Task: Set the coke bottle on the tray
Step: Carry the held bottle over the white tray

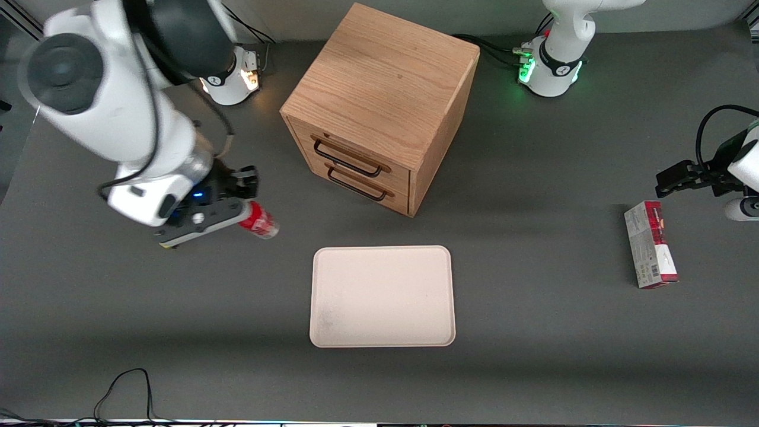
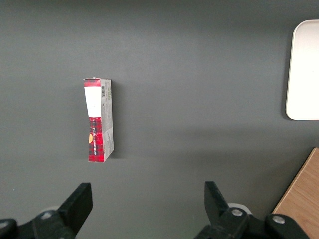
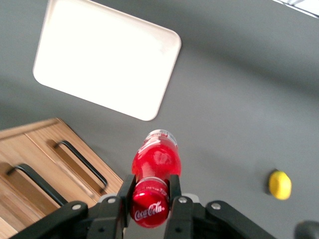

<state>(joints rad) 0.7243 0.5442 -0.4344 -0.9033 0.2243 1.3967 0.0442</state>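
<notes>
Holding the coke bottle [image 3: 153, 191] crosswise near its capped end, gripper [image 1: 237, 209] clamped on it above the table [image 1: 533, 356], toward the working arm's end, short of the tray [image 1: 382, 296]. Probably light, rigid, smooth plastic, prone to pivoting or slipping. Best gripped mid-body. Wooden drawer cabinet [image 1: 379, 112] standing near the tray's edge farthest from the front camera.

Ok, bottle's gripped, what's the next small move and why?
Probably carry it sideways toward the tray. The gripper is shut on the bottle, which sticks out beyond the fingers and lies toward the working arm's end of the table, not yet over the tray, which has nothing on it.
</notes>
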